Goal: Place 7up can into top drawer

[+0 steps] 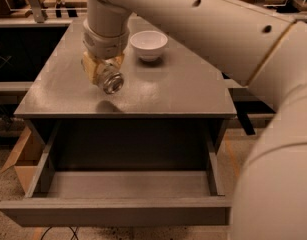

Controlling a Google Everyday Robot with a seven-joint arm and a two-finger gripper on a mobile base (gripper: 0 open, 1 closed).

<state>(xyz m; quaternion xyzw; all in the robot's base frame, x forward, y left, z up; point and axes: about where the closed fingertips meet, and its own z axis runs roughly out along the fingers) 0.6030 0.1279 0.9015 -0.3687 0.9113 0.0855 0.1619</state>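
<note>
My gripper (pixel 104 70) hangs from the big white arm over the left part of the grey cabinet top (pixel 183 91). It is shut on the 7up can (pixel 108 78), which is tilted with its silver end facing the camera and held a little above the surface, with a shadow under it. The top drawer (pixel 118 214) is pulled open below the cabinet's front edge; its inside looks empty.
A white bowl (pixel 149 44) stands on the cabinet top just right of the gripper. The white arm fills the upper and right parts of the view. A cardboard box (pixel 23 156) sits on the floor at the drawer's left side.
</note>
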